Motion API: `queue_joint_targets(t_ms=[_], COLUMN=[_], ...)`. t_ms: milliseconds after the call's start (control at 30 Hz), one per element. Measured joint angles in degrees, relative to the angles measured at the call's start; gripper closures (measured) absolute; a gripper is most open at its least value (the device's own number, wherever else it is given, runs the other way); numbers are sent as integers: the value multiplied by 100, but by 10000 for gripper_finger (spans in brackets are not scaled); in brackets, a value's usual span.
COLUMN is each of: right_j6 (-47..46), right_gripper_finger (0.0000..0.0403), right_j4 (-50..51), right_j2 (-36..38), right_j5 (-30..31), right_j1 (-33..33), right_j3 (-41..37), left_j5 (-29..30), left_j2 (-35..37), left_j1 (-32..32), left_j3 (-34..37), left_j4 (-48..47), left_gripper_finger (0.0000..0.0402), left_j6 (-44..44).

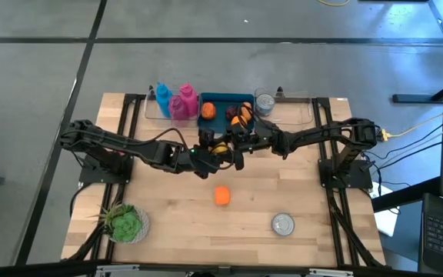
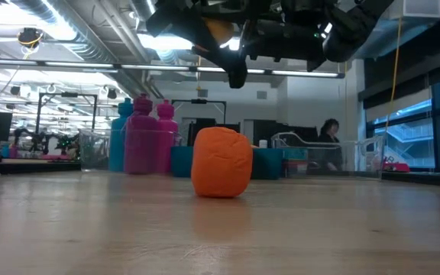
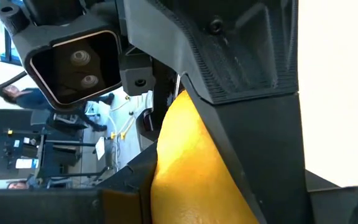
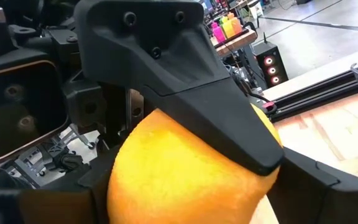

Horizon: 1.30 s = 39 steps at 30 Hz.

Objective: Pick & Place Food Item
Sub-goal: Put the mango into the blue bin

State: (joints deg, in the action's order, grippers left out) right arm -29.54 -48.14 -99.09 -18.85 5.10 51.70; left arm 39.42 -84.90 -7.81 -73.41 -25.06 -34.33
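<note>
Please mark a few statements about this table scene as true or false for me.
1. An orange food item lies alone on the bare table. True.
2. A pink bottle stands beside a blue bottle. True.
3. The green plant sits on the right arm's side. False: it is on the left arm's side.
4. The left gripper is empty. False: it holds a yellow fruit.

An orange food item (image 2: 221,162) sits on the wooden table (image 2: 220,229), with pink bottles (image 2: 151,135) behind it.
</note>
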Motion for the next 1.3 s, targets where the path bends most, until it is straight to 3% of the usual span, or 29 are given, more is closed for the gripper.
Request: queue_joint_targets(t_ms=[233,833,933,1133,1300], right_j6=[-3,131,163,314,459], right_gripper_finger=[107,123,123,124,124], right_j4=[4,22,91,267,289], right_j2=[0,13,13,13,13], right_j5=[0,-120,-176,-186,-183], right_j1=[0,-2,-7,-9,-9], right_j3=[-5,-6,-6,-6,-6], left_j5=[-118,-121,-46,676,661], left_j2=[4,4,4,104,573], left_j1=[0,-416,-598,-1102,-1442], left_j3=[0,-303,-395,-579,-582], left_j4=[-40,-221,-385,-919,-933], left_gripper_finger=[225,115,111,110,110], left_j6=[90,565,542,584,961])
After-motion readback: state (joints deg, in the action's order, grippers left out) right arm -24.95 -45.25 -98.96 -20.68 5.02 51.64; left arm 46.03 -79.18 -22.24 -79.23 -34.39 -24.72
